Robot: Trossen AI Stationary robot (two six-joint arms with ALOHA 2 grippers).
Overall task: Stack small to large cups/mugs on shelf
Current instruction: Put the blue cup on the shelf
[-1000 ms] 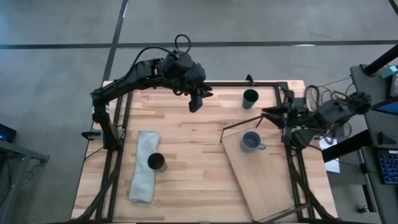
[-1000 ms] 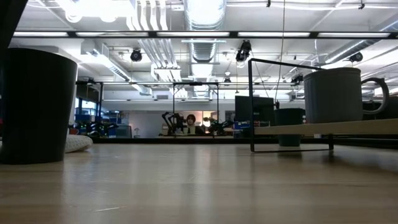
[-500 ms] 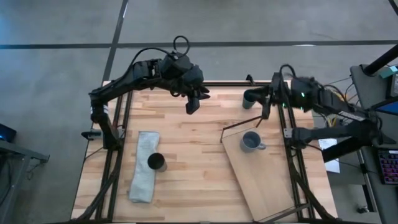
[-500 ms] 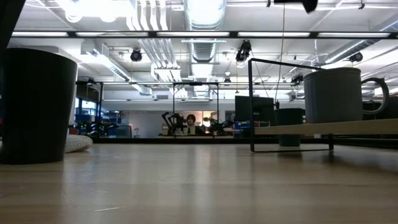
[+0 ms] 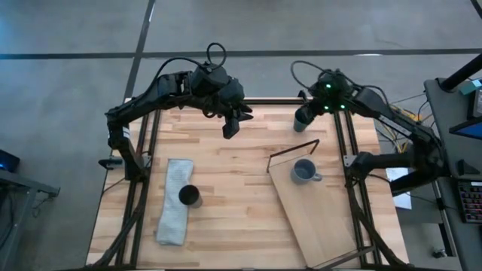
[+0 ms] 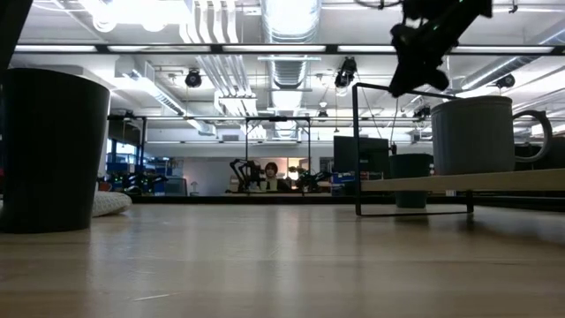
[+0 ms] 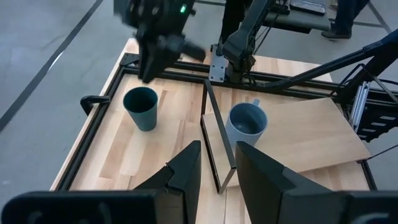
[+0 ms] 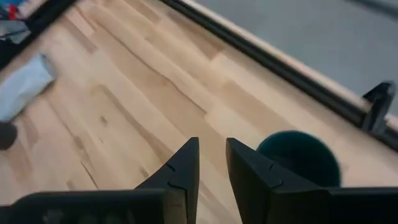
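The dark teal-green cup stands upright on the tabletop near the far edge; it also shows in the right wrist view. My right gripper hangs open and empty well above it, as the low view shows. The blue-grey mug stands on the pale shelf board, near its wire frame end. The black cup stands beside the grey cloth. My left gripper is open and empty over the far middle of the table.
A black metal frame runs along the table's far edge and sides. The shelf board lies slantwise across the right half of the table, raised a little on its wire frame. Bare wood lies between the cloth and the shelf.
My right arm has swung in from beyond the table's right edge toward the far edge and now stands above the teal-green cup. The cups, the mug and the shelf have stayed where they were.
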